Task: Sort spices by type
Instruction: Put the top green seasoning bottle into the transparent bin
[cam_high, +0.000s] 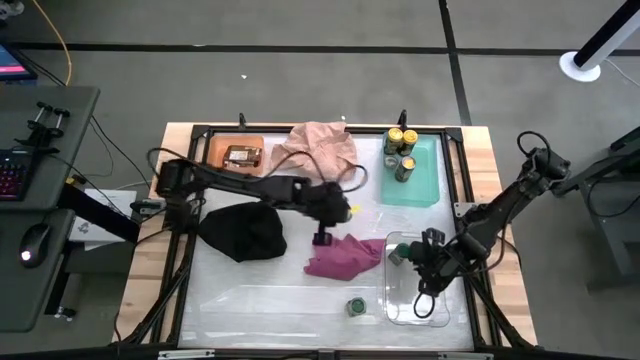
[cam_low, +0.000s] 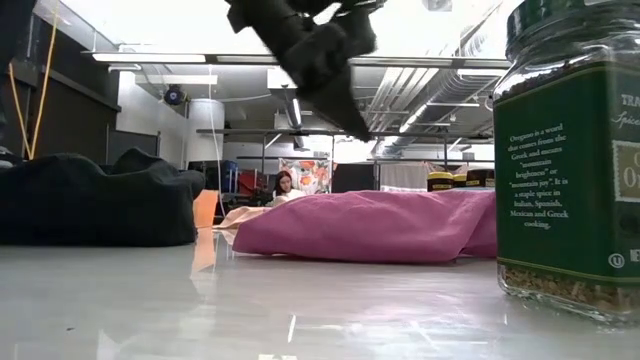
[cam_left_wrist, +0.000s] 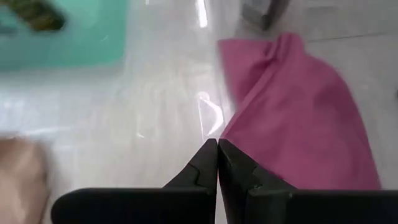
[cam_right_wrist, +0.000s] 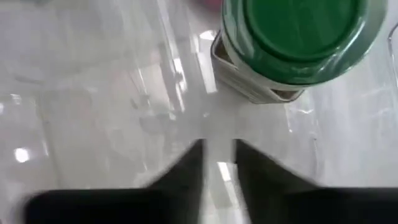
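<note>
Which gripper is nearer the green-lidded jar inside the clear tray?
Right. The right gripper hangs over the clear tray, beside the green-lidded jar. The left gripper is farther off, by the magenta cloth.

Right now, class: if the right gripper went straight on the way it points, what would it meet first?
Probably the green-lidded glass spice jar in the clear plastic tray; it lies just ahead of the right gripper, though depth is unclear.

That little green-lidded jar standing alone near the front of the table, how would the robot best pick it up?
Probably from straight above, fingers closing on opposite sides of the square body just under the lid. The green-lidded jar stands upright on bare table, apart from the magenta cloth and the clear tray, so its sides look free all round. The right hand over the tray is nearer than the left hand.
</note>
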